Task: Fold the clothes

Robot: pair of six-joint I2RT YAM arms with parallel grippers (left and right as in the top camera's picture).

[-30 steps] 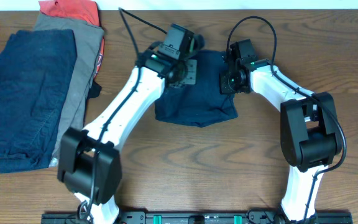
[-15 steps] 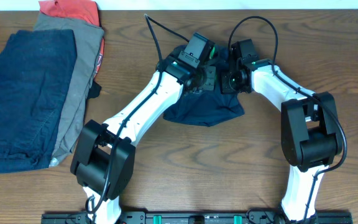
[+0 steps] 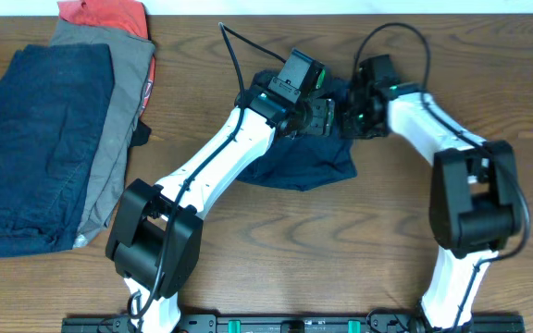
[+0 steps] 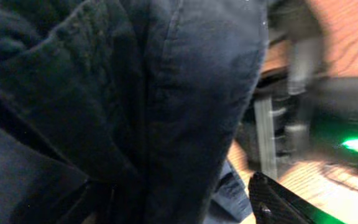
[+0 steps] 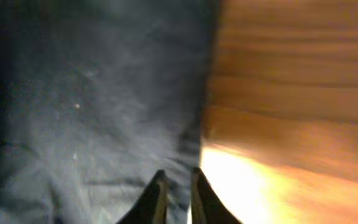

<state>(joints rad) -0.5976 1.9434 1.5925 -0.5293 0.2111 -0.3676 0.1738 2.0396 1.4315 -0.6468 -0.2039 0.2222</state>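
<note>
A: Where are the shorts point(image 3: 308, 162) lying?

B: They are lying rumpled on the bench point(image 3: 340, 268), a little toward 12 o'clock from its middle. The left arm is reaching over their middle, the right one to their 3 o'clock edge.

A: What is the left gripper point(image 3: 320, 117) doing?

B: It is hovering over the shorts' middle. In its wrist view dark cloth is filling nearly everything, bunched in folds close to the lens. One finger point(image 4: 278, 202) is showing at 5 o'clock, well off to the side, and cloth is hiding the other. So the jaws are standing wide, with the shorts bunching between them.

A: And the right gripper point(image 3: 350, 118)?

B: It is sitting just beside the left one, at its 3 o'clock, at the shorts' 3 o'clock edge. Its jaws are standing narrow, with only a slit showing between the tips. They are pointing at the cloth's edge where it meets the wood. Whether they are pinching any cloth cannot be told.

A: Where are the other clothes lying?

B: They are lying piled at the bench's 9 to 10 o'clock, well apart from the shorts. The navy piece point(image 3: 44, 148) is lying on top. The grey one point(image 3: 114, 102) is peeking out along its 3 o'clock side. The red-orange one point(image 3: 105, 14) is sticking out at the 12 o'clock end.
</note>
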